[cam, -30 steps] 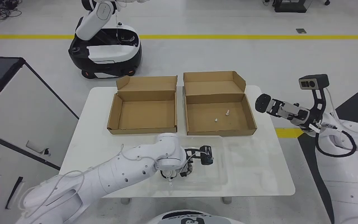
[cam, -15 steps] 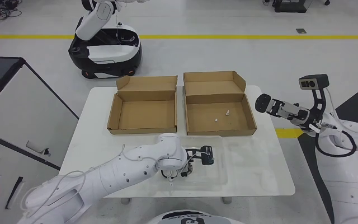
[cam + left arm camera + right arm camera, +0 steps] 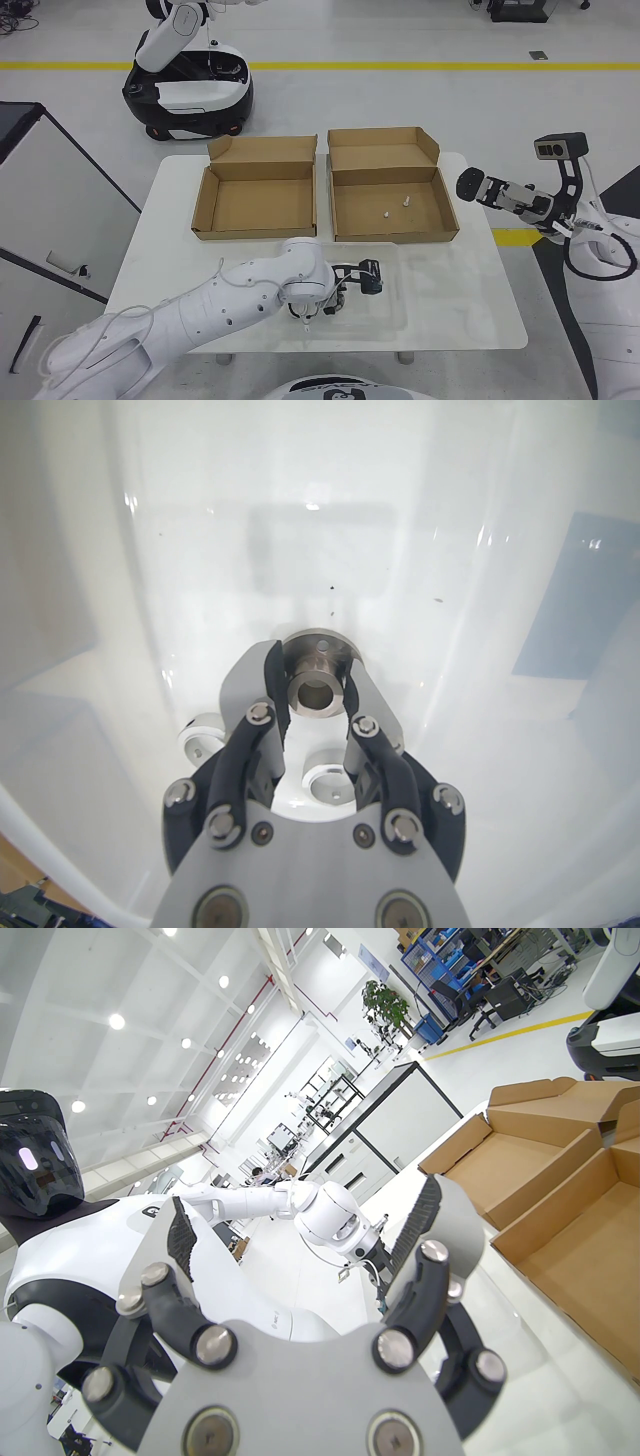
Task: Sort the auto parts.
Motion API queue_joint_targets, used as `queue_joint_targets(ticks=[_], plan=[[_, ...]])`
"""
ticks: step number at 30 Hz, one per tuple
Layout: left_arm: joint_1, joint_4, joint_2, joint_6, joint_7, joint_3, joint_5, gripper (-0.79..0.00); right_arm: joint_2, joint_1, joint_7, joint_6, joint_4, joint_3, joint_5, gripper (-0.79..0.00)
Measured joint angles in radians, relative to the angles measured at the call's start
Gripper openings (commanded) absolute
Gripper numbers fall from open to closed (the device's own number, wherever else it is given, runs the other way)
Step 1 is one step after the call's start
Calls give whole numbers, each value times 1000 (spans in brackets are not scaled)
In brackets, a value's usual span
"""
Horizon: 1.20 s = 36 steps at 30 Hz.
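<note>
Left wrist view: the left tool [image 3: 315,700] is pinched on a flanged bushing [image 3: 320,647] in the white tray [image 3: 350,525], with two ring parts [image 3: 327,782] beside it unsorted. The right box [image 3: 355,215] holds two small pieces [image 3: 408,199]. The right tool [image 3: 305,1200] gapes, holding nothing. Sorting seems early.

Yellow floor line [image 3: 400,66] (beyond the table [image 3: 470,290])

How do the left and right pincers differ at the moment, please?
The left pincer is shut on a metal bushing; the right pincer is open and holds nothing. The left pincer is down in the white tray; the right pincer hangs at the table edge. Both share the same grey-and-black build.
</note>
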Motion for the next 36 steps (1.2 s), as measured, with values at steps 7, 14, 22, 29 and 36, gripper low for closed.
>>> queue_joint_targets(ticks=[7,14,22,29,36], plan=[[4,-11,1,-5,5,-9,18,-785,0,0,0,0,0,0,0,0],[3,-40,10,-19,15,-38,41,-785,0,0,0,0,0,0,0,0],[9,-117,34,-48,5,-101,39,-785,0,0,0,0,0,0,0,0],[43,-216,72,-75,-10,-181,47,-785,0,0,0,0,0,0,0,0],[96,-315,119,-106,4,-304,45,-785,0,0,0,0,0,0,0,0]])
